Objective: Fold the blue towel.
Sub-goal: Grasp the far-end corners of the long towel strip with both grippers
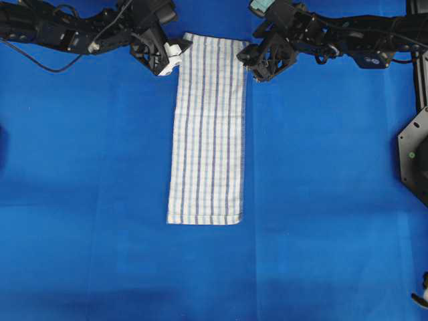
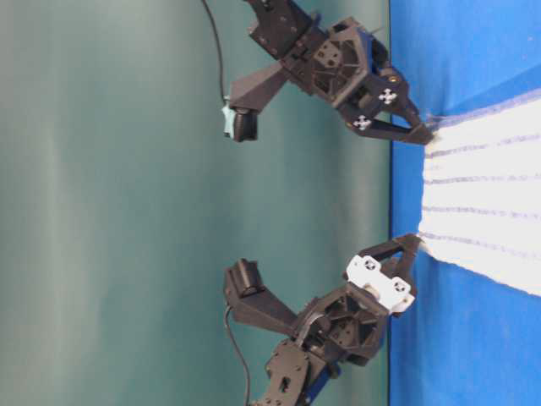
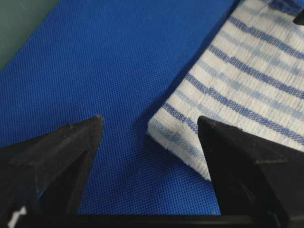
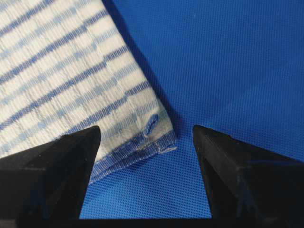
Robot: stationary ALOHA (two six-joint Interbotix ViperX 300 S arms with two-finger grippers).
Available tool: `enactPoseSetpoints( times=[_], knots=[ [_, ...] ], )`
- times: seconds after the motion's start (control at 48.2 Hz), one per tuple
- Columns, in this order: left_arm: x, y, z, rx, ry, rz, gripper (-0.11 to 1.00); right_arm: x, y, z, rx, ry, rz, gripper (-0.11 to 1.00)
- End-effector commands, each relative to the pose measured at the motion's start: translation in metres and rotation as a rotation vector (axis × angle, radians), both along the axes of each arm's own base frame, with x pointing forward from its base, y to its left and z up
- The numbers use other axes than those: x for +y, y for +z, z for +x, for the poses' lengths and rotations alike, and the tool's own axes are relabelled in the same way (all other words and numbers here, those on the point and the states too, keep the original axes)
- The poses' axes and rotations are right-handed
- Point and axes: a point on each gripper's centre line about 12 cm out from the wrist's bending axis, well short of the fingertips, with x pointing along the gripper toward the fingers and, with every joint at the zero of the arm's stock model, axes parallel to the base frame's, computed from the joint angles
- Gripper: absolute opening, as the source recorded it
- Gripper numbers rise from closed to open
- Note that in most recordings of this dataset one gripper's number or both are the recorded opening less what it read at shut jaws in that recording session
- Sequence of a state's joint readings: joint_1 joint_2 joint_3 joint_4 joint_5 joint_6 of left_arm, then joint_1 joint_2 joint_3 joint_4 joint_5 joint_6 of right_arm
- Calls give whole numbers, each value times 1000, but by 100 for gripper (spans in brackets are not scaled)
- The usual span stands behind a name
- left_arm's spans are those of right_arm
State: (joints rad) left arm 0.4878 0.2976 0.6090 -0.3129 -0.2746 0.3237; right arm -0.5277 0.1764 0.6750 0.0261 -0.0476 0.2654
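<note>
1. From overhead you see one blue towel (image 1: 206, 130), a long striped strip lying flat on the blue sheet (image 1: 80, 200), its far short edge near the sheet's far edge and its length running toward the near edge. Two grippers are there: the left gripper (image 1: 171, 56) sits at the towel's far-left corner, the right gripper (image 1: 257, 65) at its far-right corner. Both stand spread open, holding nothing.

2. In the table-level view, turned on its side, you see the same two grippers at the sheet's edge. The left gripper (image 2: 404, 254) is lower in the picture, the right gripper (image 2: 418, 128) upper, each tip right at a corner of the towel (image 2: 486, 190). Whether they touch the cloth you cannot tell.

3. Your left wrist camera shows the towel (image 3: 247, 80) corner lying between the open jaws, closer to the right-hand finger, flat on the sheet (image 3: 104, 61).

4. Your right wrist camera shows the other towel (image 4: 71, 80) corner between its open jaws, partly behind the left-hand finger, with bare sheet (image 4: 218, 57) beside it.
</note>
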Motion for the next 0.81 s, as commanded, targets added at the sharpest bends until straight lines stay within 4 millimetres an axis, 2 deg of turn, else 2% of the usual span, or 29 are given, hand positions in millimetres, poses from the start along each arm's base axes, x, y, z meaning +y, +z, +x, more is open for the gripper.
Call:
enactPoseSetpoints(
  times=[0.0,0.27,0.374,0.457,0.685,0.726,0.789],
  knots=[
    [4,6,4,-27,8,16,76,-4,6,5,-25,-4,-12,81],
    [1,-10,7,-1,1,0,75,-4,-3,6,-16,-6,-6,80],
    [0,-11,10,-2,-2,-1,66,-4,-3,6,-17,-4,-8,75],
    [-2,-11,12,-2,-12,2,50,-4,-4,6,-13,3,-12,62],
    [-7,-10,16,-3,-29,8,10,-1,-3,9,-12,19,-19,11],
    [-7,-10,15,0,-30,11,7,-1,-3,9,-12,20,-19,6],
    [-6,-9,16,-2,-34,18,7,-1,-3,9,-13,20,-20,6]
  ],
)
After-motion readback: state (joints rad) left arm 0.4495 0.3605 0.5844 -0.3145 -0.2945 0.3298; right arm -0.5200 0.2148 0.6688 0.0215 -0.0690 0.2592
